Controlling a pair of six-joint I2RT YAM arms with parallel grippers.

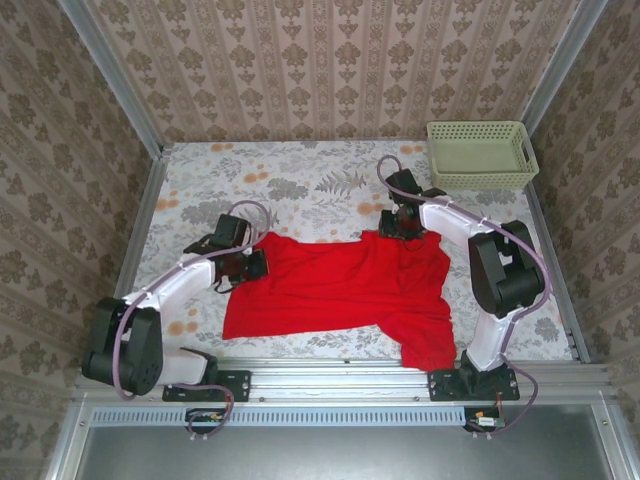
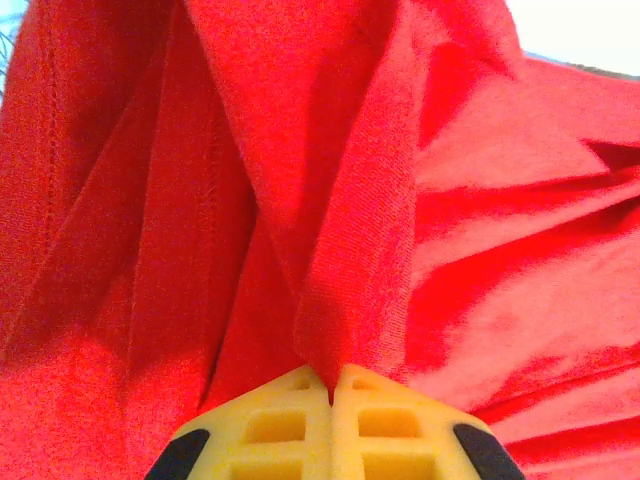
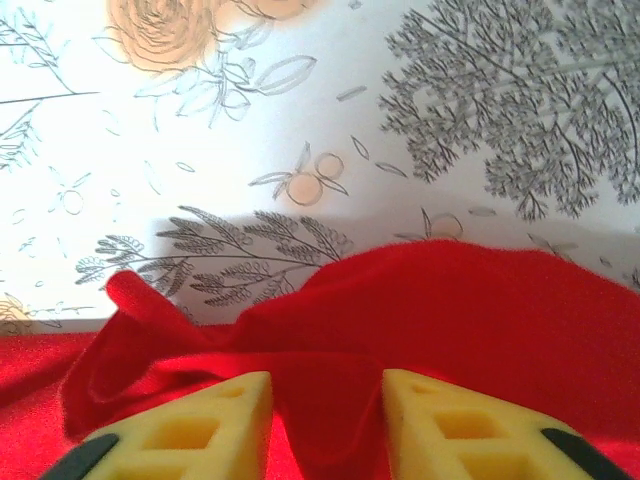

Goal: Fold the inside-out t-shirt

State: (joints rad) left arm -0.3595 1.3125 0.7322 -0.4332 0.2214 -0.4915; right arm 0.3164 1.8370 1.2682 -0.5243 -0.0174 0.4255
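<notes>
A: Where to look for the shirt?

B: On the flowered table, toward the near edge, between the two arms. Spread out wide, bright red, creased across the middle. Longer on the right side, down as far as the front rail.

A: And the left gripper?

B: Down at the far left corner of the shirt. Closed all the way, yellow fingers pressed face to face. Pinches a raised ridge of red cloth right at the tips. Seen from the wrist, red folds fanning upward from that pinch.

A: Right gripper?

B: At the far right corner of the shirt, close to its top edge. Partly open, fingers clearly apart. Straddles a rumpled roll of the cloth edge, with red cloth lying in the gap. No clamp on it to be seen; impossible to judge any contact with the inner faces of the fingers. Beyond the tips, bare table with grey leaves and an orange rose.

A: Anything else on the table?

B: Just a pale green basket in the far right corner, well apart from the shirt. Patterned walls on three sides.
</notes>
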